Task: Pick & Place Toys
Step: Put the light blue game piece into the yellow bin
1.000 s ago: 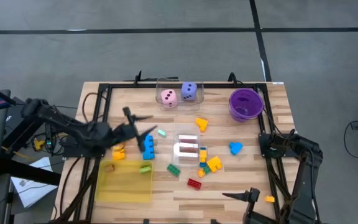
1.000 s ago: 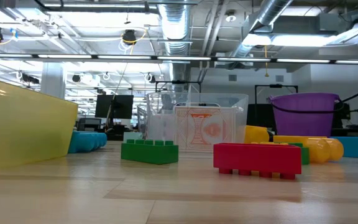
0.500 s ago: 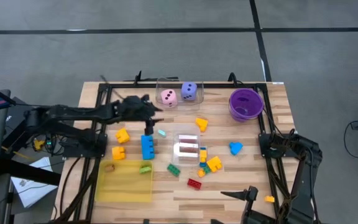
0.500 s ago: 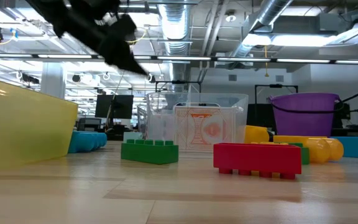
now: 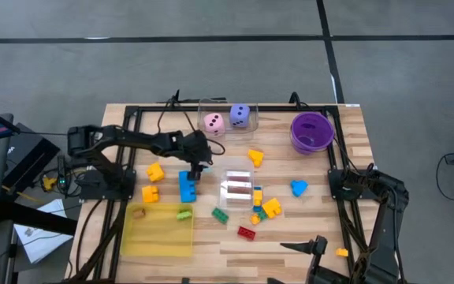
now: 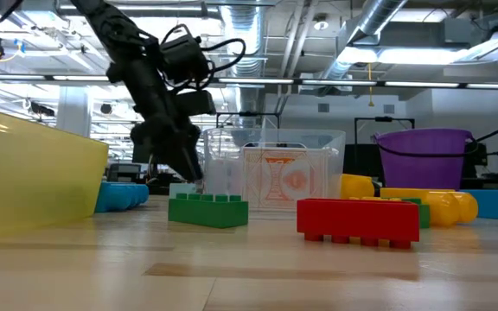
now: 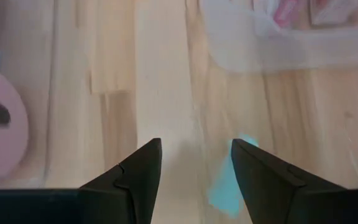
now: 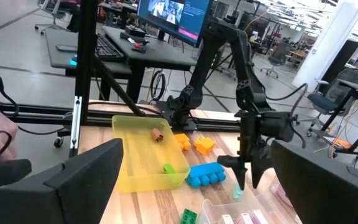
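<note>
Teal toy (image 5: 205,168) lies mid-table; the left hand (image 5: 198,167) hovers half-open beside it, apparently lining up to grasp.

Bright, even overhead light casts soft shadows; the left wrist view is blurred close up.

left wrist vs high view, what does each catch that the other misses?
Only the left wrist view: the left gripper seen close, its dark fingers apart over bare wood, the small pale teal piece partly under one finger.

Only the high view: the whole table, the yellow translucent tray, the purple round bowl, scattered plastic bricks, and the right gripper waiting open at the near edge.

Both: the teal piece, the pink dotted die and a clear plastic box.
</note>
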Robot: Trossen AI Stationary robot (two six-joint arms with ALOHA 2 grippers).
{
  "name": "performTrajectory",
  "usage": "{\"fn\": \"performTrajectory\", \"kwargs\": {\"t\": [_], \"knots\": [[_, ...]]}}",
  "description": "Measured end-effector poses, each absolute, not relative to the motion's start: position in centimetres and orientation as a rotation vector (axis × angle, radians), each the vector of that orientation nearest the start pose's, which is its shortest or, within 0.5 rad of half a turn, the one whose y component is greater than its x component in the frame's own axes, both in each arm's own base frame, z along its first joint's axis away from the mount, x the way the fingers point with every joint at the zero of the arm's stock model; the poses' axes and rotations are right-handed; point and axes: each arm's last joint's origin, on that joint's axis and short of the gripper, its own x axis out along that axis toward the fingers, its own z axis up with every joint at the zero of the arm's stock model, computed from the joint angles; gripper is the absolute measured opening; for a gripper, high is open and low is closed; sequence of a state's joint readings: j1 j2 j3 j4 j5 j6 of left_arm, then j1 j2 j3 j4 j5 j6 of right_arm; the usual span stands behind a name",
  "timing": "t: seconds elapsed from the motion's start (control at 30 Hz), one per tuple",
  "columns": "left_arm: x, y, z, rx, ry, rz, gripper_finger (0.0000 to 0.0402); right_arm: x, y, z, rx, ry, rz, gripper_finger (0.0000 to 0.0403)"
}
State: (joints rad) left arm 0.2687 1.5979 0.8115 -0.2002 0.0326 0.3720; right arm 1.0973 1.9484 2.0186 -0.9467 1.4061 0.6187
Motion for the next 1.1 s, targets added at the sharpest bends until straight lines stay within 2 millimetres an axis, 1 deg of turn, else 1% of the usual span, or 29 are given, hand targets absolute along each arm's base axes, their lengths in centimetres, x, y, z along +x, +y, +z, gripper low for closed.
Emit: {"fn": "performTrajectory", "kwargs": {"t": [0.47,0.8,1.1], "knots": [[28.3,7.0,15.4,0.164,1.021,-0.058,0.0190,20.9,34.7,37.0,-0.215,0.183,-0.331,0.0400],[28.1,6.9,15.2,0.162,1.048,-0.070,0.0190,20.9,34.7,37.0,-0.215,0.183,-0.331,0.0400],[27.4,6.8,14.3,0.156,1.075,-0.076,0.0190,20.9,34.7,37.0,-0.215,0.184,-0.330,0.0400]]}}
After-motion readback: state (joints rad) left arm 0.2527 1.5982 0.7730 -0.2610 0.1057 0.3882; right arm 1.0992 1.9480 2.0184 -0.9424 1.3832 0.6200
